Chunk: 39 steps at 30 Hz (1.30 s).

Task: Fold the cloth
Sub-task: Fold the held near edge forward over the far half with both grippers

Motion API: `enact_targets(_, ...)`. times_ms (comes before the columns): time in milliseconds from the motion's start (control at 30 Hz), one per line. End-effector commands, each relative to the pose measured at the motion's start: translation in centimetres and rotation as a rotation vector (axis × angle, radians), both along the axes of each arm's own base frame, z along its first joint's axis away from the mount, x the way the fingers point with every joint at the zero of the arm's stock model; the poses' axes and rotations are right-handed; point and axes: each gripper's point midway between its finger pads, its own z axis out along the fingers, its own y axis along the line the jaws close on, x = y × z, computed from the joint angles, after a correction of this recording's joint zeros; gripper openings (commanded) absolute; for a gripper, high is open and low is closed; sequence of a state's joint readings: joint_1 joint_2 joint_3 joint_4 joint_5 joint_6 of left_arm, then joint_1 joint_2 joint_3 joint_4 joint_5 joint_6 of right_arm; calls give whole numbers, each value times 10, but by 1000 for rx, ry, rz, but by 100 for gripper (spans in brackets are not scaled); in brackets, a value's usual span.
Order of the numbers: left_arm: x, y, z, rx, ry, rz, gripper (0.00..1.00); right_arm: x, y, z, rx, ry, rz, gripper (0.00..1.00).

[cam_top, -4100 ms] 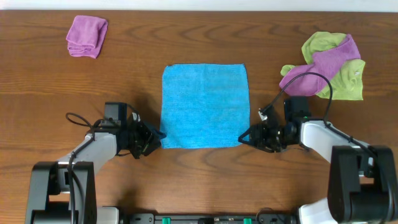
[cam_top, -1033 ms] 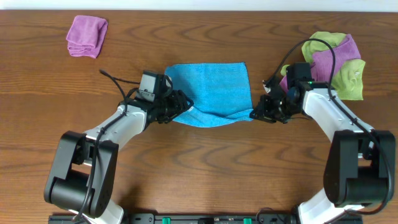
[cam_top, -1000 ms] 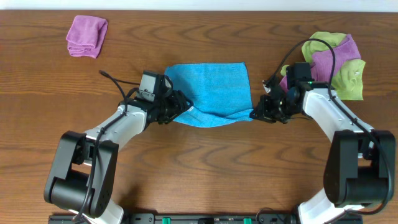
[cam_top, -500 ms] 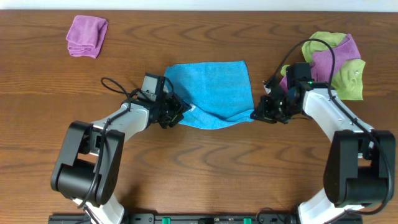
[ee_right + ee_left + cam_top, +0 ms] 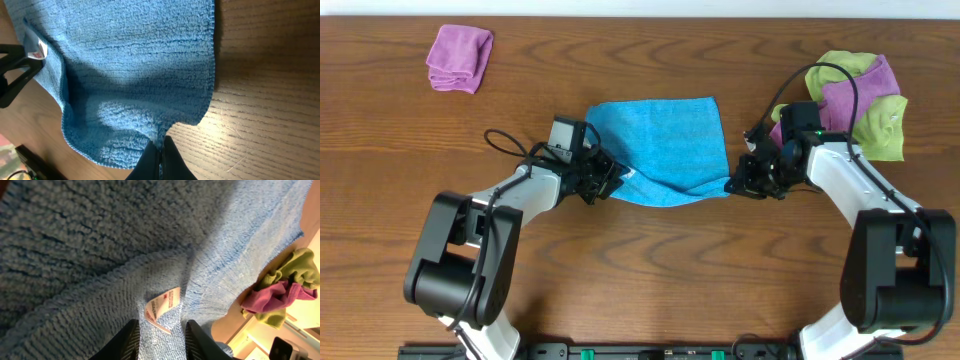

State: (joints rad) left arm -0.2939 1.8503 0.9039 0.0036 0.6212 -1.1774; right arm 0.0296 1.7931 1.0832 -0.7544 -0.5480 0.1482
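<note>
Pinching the near right corner of the cloth point(image 5: 665, 135) in the tight-shut right gripper point(image 5: 730, 186); straddling its tagged left corner with the left gripper point(image 5: 617, 182), jaws narrowly apart. Mid-table point(image 5: 640, 260), no longer flat as seconds earlier, near edge raised and sagging.

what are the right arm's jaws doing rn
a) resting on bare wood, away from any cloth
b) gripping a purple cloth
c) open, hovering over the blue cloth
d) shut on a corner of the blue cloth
d: in the right wrist view the right jaws are pressed together with a corner of the blue cloth pinched between them.
</note>
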Motion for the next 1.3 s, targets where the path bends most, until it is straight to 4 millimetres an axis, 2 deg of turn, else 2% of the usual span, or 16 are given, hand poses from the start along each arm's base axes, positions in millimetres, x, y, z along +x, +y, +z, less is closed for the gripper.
enact_targets(0,3,0,-9,12,22,11,30,3,1,1,-4,-18,18,1)
enact_targets(100,2,1,-11,13,32,17,20,3,1,1,-4,-18,18,1)
enact_targets(167,2,1,-11,13,32,17,8,3,1,1,-4,-18,18,1)
enact_targets(200,3,0,-11,11,32,20,6,3,1,1,-4,-18,18,1)
enact_targets(367,11,1,-6,-7,6,26,6,4,1,2,-3,-20,18,1)
enact_targets(467,33,2,22,-53,-107,-46,6,10,2,6,3,-47,18,1)
enact_targets(633,66,26,62,-38,-228,4,6,42,5,30,22,-137,-17,2)
enact_targets(733,71,37,65,-28,-242,28,6,63,6,48,33,-196,-47,1)
enact_targets(833,69,42,59,6,-222,40,6,80,12,60,48,-254,-60,1)
enact_targets(900,73,46,57,33,-229,60,6,86,17,56,57,-247,-84,1)
enact_targets(1100,78,61,59,31,-234,96,6,90,19,26,57,-167,-132,1)
enact_targets(1267,91,86,62,83,-265,168,6,106,20,27,75,-207,-170,2)
